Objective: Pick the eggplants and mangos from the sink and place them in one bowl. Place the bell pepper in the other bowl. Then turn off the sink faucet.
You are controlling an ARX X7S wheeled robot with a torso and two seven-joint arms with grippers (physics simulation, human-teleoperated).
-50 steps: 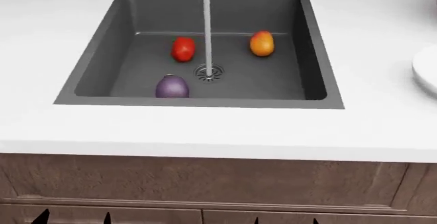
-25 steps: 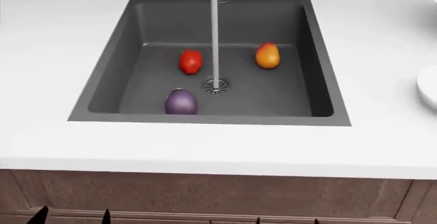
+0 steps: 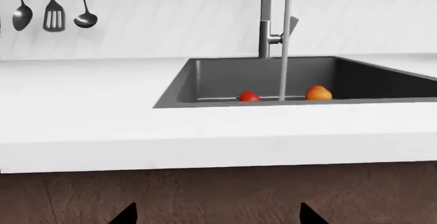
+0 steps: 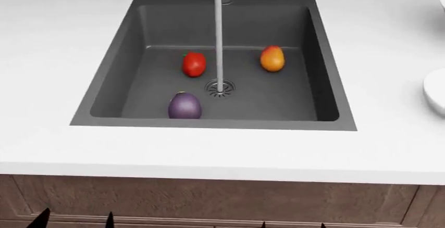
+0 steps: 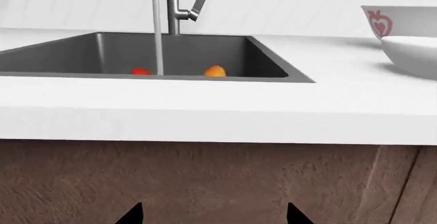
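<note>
Both grippers hang low before the cabinet front, left (image 3: 217,215) and right (image 5: 208,215), fingertips spread, holding nothing; no step looks done yet. Eggplant (image 4: 184,105), mango (image 4: 272,59) and pepper (image 4: 194,63) all lie in the sink (image 4: 111,77); the faucet (image 5: 179,6) is running; two bowls (image 5: 402,32) wait on the counter, seemingly empty.

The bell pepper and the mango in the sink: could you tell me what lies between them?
In the head view, the water stream falls between the bell pepper and the mango, onto the drain.
</note>
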